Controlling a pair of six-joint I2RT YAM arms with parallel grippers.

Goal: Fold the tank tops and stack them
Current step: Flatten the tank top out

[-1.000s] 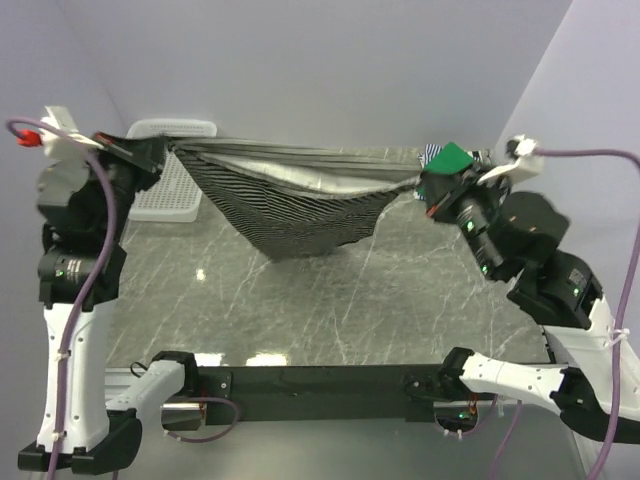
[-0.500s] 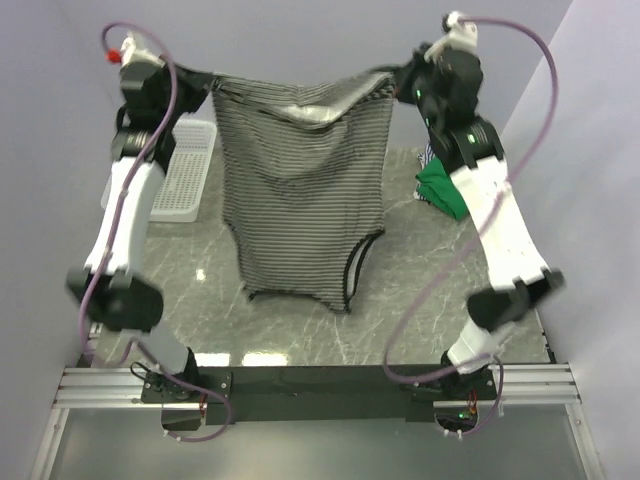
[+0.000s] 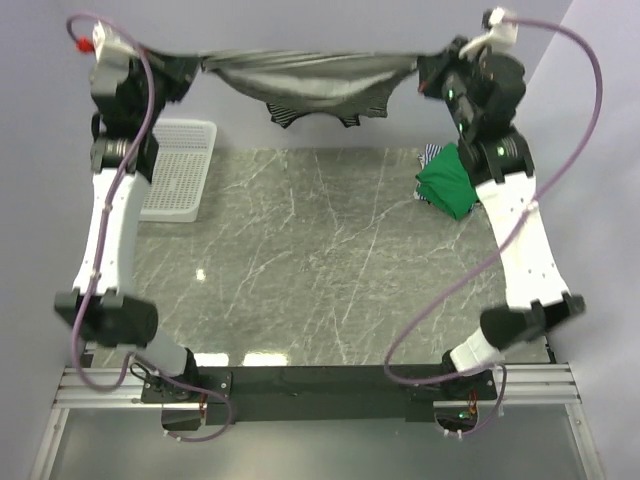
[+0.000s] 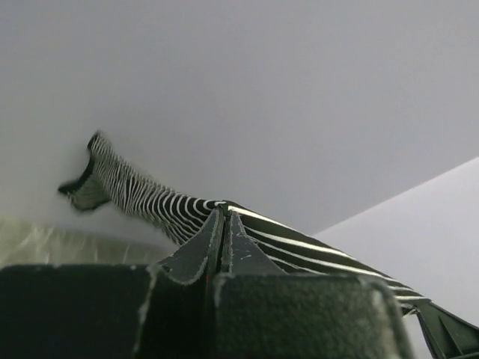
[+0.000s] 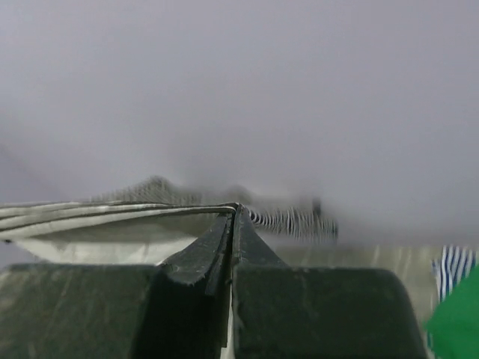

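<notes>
Blue-striped top (image 3: 429,153) mostly hidden under green top (image 3: 447,186), black-and-white top (image 5: 293,219) blurred in right wrist view

Striped tank top (image 3: 310,82) black-and-white; plain tank top (image 3: 447,187) bright green; basket (image 3: 181,168) white mesh; table (image 3: 320,265) grey marble, pale veins.
</notes>
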